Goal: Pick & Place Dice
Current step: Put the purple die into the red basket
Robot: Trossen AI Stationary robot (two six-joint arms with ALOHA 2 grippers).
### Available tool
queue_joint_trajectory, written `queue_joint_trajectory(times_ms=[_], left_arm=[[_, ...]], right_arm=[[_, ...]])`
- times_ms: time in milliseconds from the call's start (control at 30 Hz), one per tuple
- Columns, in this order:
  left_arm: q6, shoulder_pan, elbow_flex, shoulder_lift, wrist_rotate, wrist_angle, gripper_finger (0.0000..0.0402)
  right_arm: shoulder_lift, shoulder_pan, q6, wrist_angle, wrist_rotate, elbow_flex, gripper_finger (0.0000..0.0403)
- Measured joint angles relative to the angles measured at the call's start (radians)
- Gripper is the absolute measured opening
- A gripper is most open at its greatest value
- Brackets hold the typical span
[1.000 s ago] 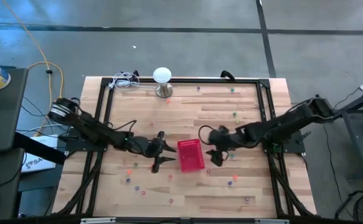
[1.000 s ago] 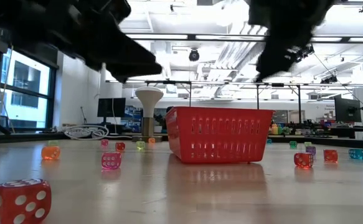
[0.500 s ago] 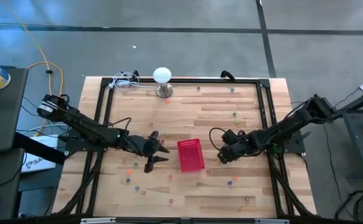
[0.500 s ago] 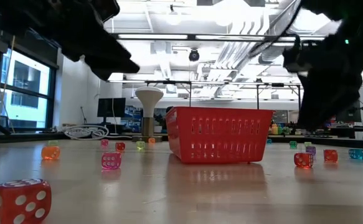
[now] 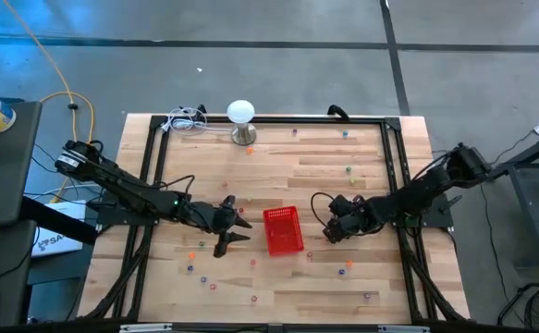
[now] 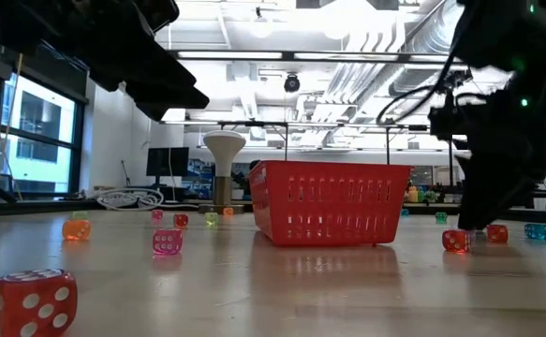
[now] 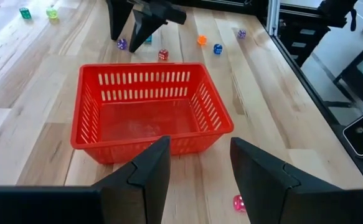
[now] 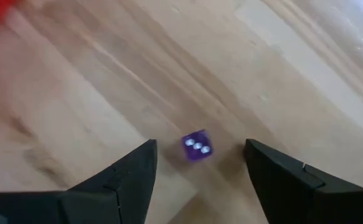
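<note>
Small dice in mixed colours lie scattered on the wooden table (image 5: 343, 199); a big red one (image 6: 29, 301) is nearest the low camera. My right gripper (image 8: 200, 152) is open, low over the table to the right of the red basket (image 5: 284, 230), pointing steeply down. Its fingers stand on either side of a purple die (image 8: 196, 145) without touching it. My left gripper (image 7: 199, 143) is open and holds nothing. It hovers left of the basket (image 7: 150, 106), which is empty and rests on its base.
A white dome-topped lamp (image 5: 241, 120) stands at the table's far edge beside a coil of cable (image 5: 184, 120). A black frame (image 5: 394, 176) runs around the table. A red die (image 6: 456, 241) lies close by my right gripper (image 6: 483, 201). More dice (image 5: 213, 285) lie near the front edge.
My right gripper has come down toward the table, moved a little away from the basket toward the right edge, and rolled about its own line. My left gripper has drawn back slightly from the basket toward the left edge, then kept still. Neither gripper has shut.
</note>
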Motion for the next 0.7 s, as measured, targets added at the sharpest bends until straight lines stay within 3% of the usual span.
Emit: queue_joint_trajectory(times_ms=[433,700], left_arm=[[0.0,-0.001,0.0,0.0,0.001,0.004,0.0162],[0.0,-0.001,0.0,0.0,0.001,0.003,0.0162]], right_arm=[[0.046,0.001,-0.021,0.019,0.009,0.001,0.0232],[0.048,0.0,-0.023,0.025,0.011,0.0,0.0159]])
